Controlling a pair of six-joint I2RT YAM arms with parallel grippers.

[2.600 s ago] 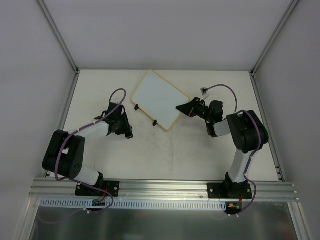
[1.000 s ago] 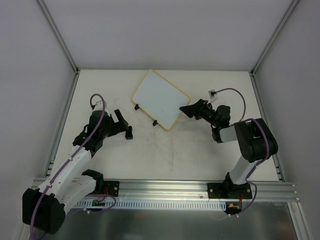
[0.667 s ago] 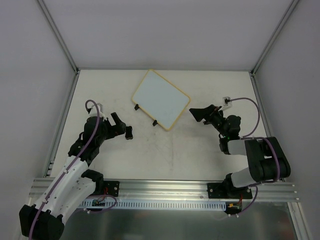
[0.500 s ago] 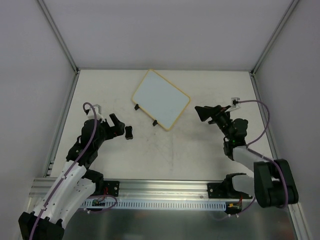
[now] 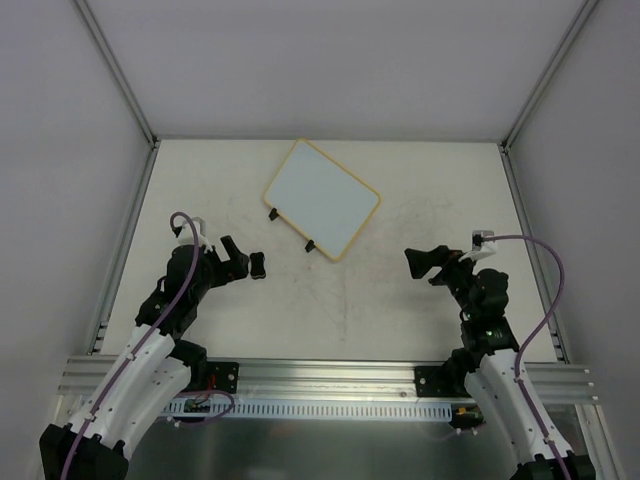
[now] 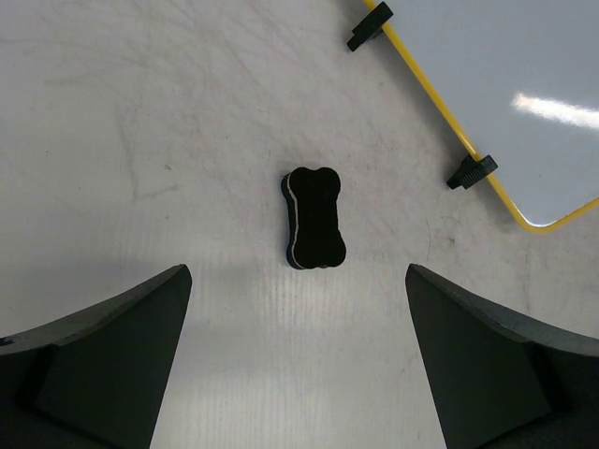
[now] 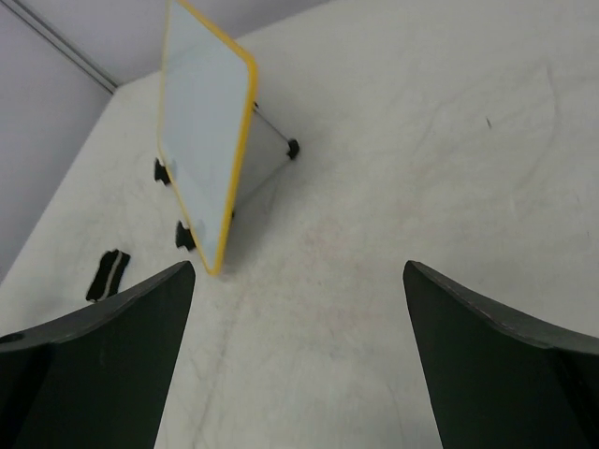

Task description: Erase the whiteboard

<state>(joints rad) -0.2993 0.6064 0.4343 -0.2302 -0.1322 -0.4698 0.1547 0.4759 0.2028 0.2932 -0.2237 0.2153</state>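
The whiteboard [image 5: 322,198] sits near the far edge of the tabletop [image 5: 400,330], about mid-width, tilted up on a thin back leg [image 7: 293,147] and two black clips [image 6: 471,171]. Its face looks clean. It is probably light and stiff with a slick face, so it should slide or tip under a push. The best hold is likely the yellow frame [image 7: 237,168], well away from the leg. The eraser [image 6: 314,217] lies just ahead of the left end effector [image 5: 234,262], whose fingers are spread apart and empty. The right end effector [image 5: 424,263] is likewise apart.
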